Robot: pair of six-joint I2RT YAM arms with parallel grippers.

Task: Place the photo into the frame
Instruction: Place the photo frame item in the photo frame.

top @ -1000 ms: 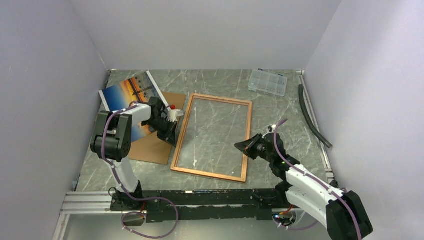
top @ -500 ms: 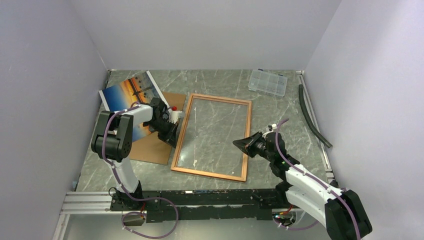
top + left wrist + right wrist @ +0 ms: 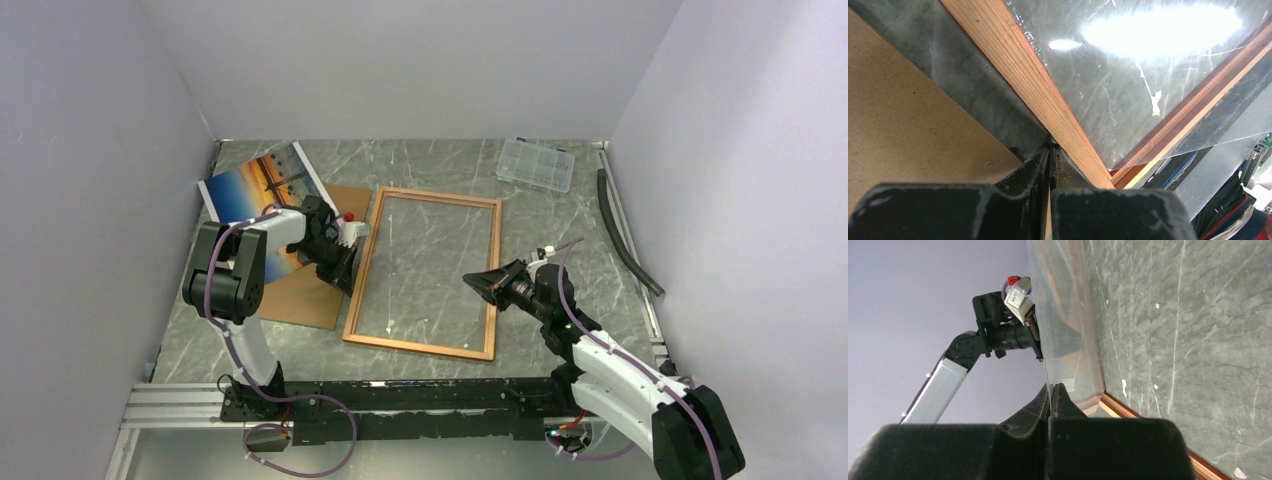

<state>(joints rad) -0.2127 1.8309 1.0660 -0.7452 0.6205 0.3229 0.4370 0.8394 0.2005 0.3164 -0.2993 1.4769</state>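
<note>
holding the frame (image 3: 437,197) at the middle of the bench (image 3: 590,210), long axis near to far: left gripper (image 3: 348,272) narrow, tips against the left rail; right gripper (image 3: 472,283) pinched on the clear pane (image 3: 1068,315) at the right rail. the photo (image 3: 255,185) lies toward the far-left corner, nearer the left arm.

The top camera looked down from above the near edge over the whole bench (image 3: 440,165). Each wrist camera sat very close to the frame (image 3: 418,347), on opposite long sides; the right one apparently faced the left arm (image 3: 948,375).
</note>
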